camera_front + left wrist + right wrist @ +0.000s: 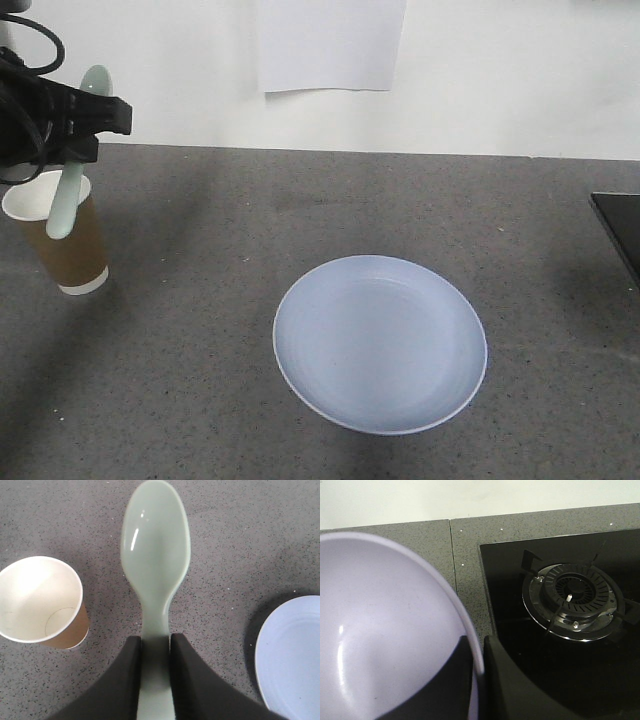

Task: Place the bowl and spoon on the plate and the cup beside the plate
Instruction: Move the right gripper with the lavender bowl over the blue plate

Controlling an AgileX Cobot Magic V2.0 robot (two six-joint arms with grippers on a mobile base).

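Note:
My left gripper (78, 135) is shut on the handle of the mint-green spoon (68, 195), held in the air at the far left, above the counter. In the left wrist view the spoon (156, 555) sticks out beyond the gripper (155, 641), with the brown paper cup (37, 600) upright to its left and the pale blue plate (295, 655) to its right. The cup (62, 245) stands left of the plate (380, 340), which lies bare at the counter's middle. My right gripper (476, 642) is shut on the rim of the lavender bowl (380, 630), held over the counter beside the stove.
A black glass cooktop (620, 230) lies at the counter's right edge; its gas burner (575, 600) shows in the right wrist view. A white wall with a sheet of paper (330, 45) backs the grey speckled counter (250, 220).

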